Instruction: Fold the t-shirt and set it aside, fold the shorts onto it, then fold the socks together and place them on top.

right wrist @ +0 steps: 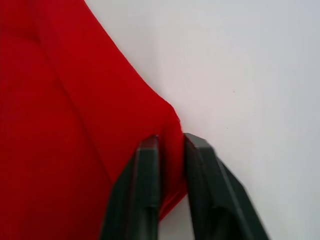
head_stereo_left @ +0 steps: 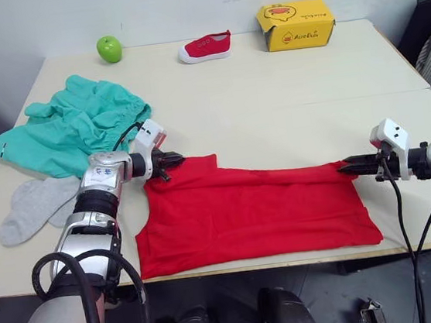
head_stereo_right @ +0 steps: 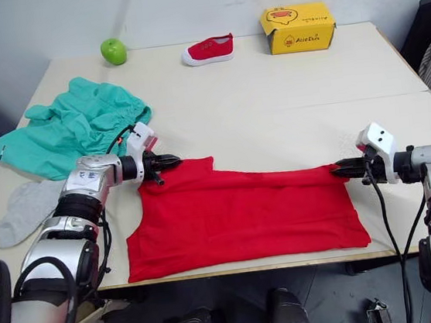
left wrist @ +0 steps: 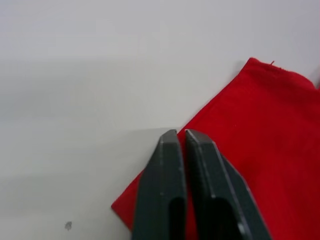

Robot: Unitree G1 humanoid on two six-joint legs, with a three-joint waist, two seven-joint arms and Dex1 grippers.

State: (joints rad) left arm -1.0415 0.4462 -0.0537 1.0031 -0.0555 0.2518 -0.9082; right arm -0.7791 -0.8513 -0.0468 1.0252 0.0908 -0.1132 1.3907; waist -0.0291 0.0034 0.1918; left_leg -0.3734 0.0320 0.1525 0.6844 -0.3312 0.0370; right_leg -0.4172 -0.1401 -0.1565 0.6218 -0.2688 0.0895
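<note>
Two grippers clamped on opposite far corners of the t-shirt (head_stereo_left: 249,216), itself spread flat at the near edge of the table (head_stereo_left: 286,99), long axis running left to right between the arms.

Left of the t-shirt: socks (head_stereo_left: 34,207) lying flat, touching the near edge of the shorts (head_stereo_left: 68,131), bunched just beyond them.

At the t-shirt's far left corner: left gripper (head_stereo_left: 170,161), fingers nearly closed with a slight gap, red cloth beneath them in the wrist view, judged to be pinching that corner. At the far right corner: right gripper (head_stereo_left: 350,165), fingers (right wrist: 145,200) nearly closed with a fold of red fabric squeezed between them.

Judgement: fold of the t-shirt in hand, shorts and socks untouched. Coming move hinges on this: cloth lying toward the near edge from both grippers, each arm equally close to its own corner, so far edge best left in place, left gripper letting go next.

Beyond the t-shirt, at the table's far edge: green apple (head_stereo_left: 109,48), small red shoe (head_stereo_left: 206,47), yellow box (head_stereo_left: 296,24) with a cartoon print and orange lettering, too blurred to read with confidence.
</note>
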